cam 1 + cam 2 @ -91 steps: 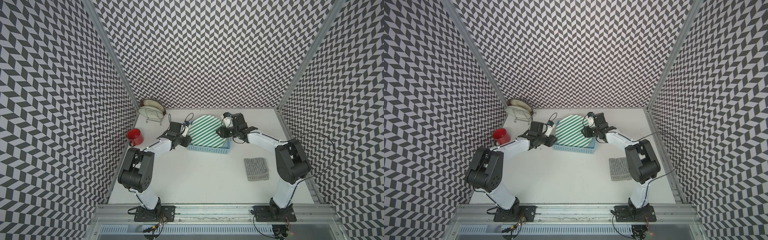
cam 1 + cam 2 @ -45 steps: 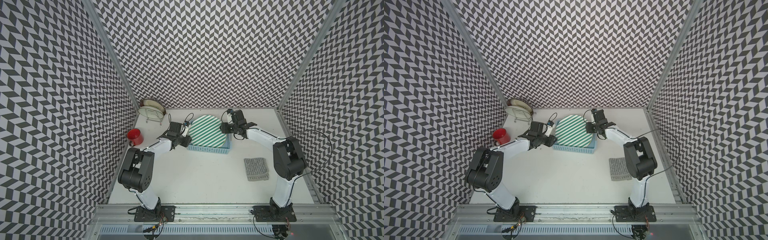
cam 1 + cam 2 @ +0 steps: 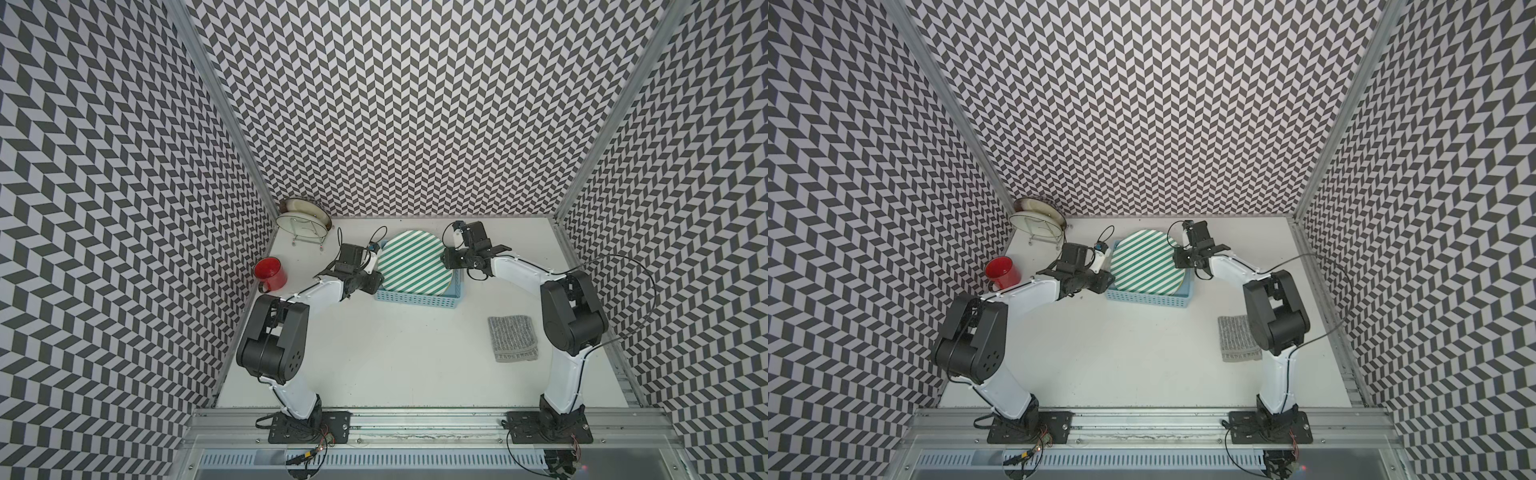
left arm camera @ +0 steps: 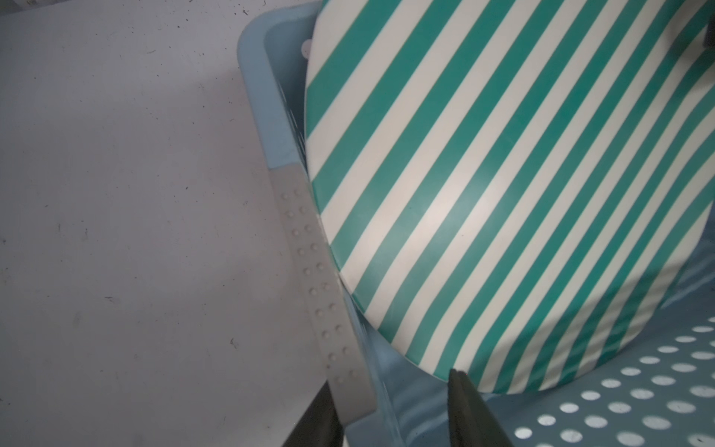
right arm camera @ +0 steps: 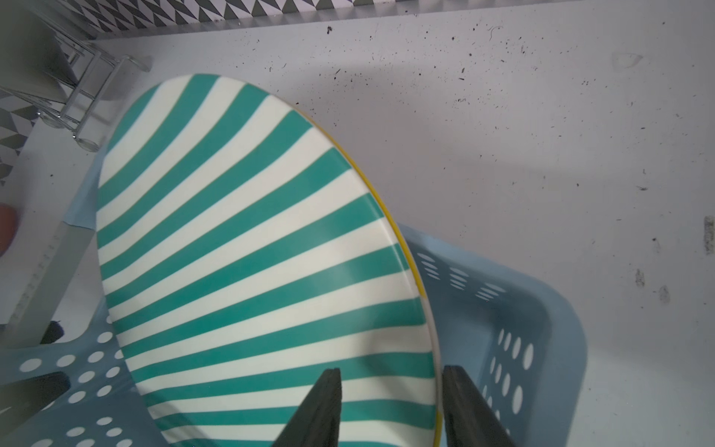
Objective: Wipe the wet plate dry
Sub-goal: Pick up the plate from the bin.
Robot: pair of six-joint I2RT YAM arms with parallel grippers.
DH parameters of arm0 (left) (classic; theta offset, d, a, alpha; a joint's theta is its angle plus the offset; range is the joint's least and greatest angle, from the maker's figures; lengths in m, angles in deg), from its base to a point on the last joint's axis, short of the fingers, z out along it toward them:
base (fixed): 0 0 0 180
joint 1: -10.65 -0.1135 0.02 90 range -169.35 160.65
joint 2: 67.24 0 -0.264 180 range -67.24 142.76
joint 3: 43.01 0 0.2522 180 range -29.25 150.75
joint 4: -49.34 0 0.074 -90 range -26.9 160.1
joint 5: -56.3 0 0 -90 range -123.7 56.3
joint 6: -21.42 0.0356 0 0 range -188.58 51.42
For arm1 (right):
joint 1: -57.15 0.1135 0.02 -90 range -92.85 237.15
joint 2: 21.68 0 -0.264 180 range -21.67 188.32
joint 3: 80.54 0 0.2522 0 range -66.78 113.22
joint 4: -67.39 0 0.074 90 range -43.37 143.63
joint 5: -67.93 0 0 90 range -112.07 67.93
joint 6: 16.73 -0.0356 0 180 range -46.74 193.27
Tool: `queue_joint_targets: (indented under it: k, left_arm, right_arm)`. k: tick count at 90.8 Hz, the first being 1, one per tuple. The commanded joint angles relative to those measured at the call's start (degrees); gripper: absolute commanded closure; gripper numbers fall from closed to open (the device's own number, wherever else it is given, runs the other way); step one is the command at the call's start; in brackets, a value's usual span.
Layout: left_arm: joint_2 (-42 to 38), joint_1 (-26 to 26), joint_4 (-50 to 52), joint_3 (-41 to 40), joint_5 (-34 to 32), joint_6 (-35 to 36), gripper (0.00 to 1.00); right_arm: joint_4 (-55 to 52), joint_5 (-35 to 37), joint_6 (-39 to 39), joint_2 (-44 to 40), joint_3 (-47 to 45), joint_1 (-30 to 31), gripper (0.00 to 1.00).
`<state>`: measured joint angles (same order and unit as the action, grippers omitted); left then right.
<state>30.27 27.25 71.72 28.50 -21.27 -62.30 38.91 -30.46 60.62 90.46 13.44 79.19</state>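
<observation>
A green-and-white striped plate [image 3: 415,264] [image 3: 1148,262] leans on edge in a light blue basket [image 3: 415,300] [image 3: 1146,300] at the back of the table. My left gripper [image 3: 375,281] [image 4: 390,381] straddles the basket's left wall [image 4: 278,147], one finger outside on its grey strip and one inside, shut on it. My right gripper [image 3: 446,262] [image 5: 390,369] brackets the plate's right rim. One finger lies over the striped face [image 5: 251,251] and the other sits behind the edge, closing on it. A folded grey cloth [image 3: 512,338] [image 3: 1239,338] lies flat on the table beside the right arm.
A red mug [image 3: 271,274] [image 3: 1002,272] stands by the left wall. A wire rack holding a pale dish [image 3: 303,216] [image 3: 1038,214] fills the back left corner. Patterned walls close in three sides.
The right gripper pulled back along the plate's rim and widened, then came down onto the right rim again and narrowed. The left arm, plate and basket stayed put.
</observation>
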Motion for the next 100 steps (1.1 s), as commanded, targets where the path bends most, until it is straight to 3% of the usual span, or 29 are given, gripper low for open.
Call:
queue_joint_targets:
  k: [1,46,58,71,85,100]
  left_arm:
    - [1.37,0.80,1.03,-0.57,1.61,0.18,0.57]
    - [1.36,0.91,1.12,-0.53,1.93,0.21,0.56]
    - [1.49,0.89,1.07,-0.47,1.93,0.22,0.56]
    - [1.54,0.95,1.16,-0.41,1.91,0.22,0.56]
    - [1.49,0.89,1.21,-0.49,1.81,0.22,0.56]
    - [1.54,0.89,1.25,-0.45,1.81,0.22,0.56]
  right_arm:
    - [1.80,-4.46,0.13,-0.78,-1.25,0.45,0.56]
    - [3.37,-10.44,1.10,-6.06,-3.84,0.45,0.77]
    - [3.97,-12.16,1.24,-7.67,-4.65,0.44,0.92]
    - [3.66,-11.52,1.23,-8.53,-4.80,0.46,1.00]
    - [4.71,-8.99,0.56,-10.21,-5.94,0.09,1.00]
    - [5.22,-12.52,0.43,-10.24,-6.36,-0.25,1.00]
